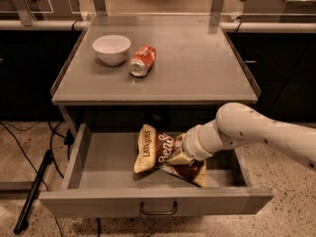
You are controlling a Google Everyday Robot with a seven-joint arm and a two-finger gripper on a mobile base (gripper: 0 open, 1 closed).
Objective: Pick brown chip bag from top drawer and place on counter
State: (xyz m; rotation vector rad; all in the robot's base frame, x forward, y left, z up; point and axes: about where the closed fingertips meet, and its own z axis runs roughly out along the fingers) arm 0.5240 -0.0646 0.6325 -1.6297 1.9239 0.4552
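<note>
The brown chip bag (152, 151) lies in the open top drawer (94, 205), right of its middle, crumpled, with one pale end tilted up to the left. My gripper (181, 157) is down in the drawer, pressed against the bag's right half; its tip is hidden behind the white wrist and the bag. My arm (256, 132) reaches in from the right, under the counter's front edge. The grey counter (197, 63) is above the drawer.
A white bowl (111, 48) and a red soda can (141, 61) lying on its side sit at the counter's back left. Clear low guards (243, 65) run along the counter's sides. A dark pole (32, 194) and cables lie on the floor at left.
</note>
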